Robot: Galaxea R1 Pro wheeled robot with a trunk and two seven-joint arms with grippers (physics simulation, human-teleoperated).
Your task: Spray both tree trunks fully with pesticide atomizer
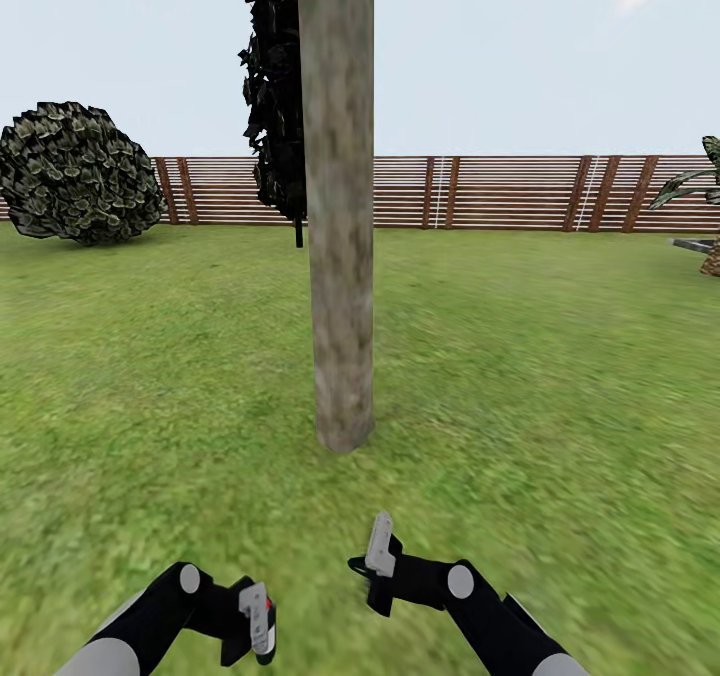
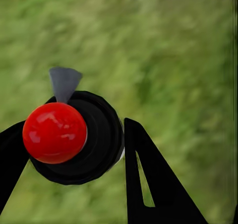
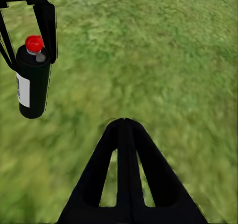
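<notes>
We count one tree trunk (image 1: 340, 206) ahead, one atomizer (image 3: 32, 80) before it, clamped in the left claw (image 1: 258, 624). Right claw (image 1: 378, 553) is clenched, empty.

Black arms with grey round joint caps and pale grey upper sleeves — each end effector (image 1: 258, 618) black, triangular-fingered.

The pesticide atomizer (image 3: 32, 80) clamped in the black left gripper (image 3: 27, 33) is a black bottle with a glossy red cap (image 2: 54, 132), a grey nozzle (image 2: 64, 82) and a white label. Beyond both grippers, the tree trunk (image 1: 338, 206) is mottled pale grey-brown. The lawn (image 1: 560, 376) is mixed green, the slatted fence (image 1: 500, 193) reddish-brown, the shrub (image 1: 75, 171) dark with pale flecks.
</notes>
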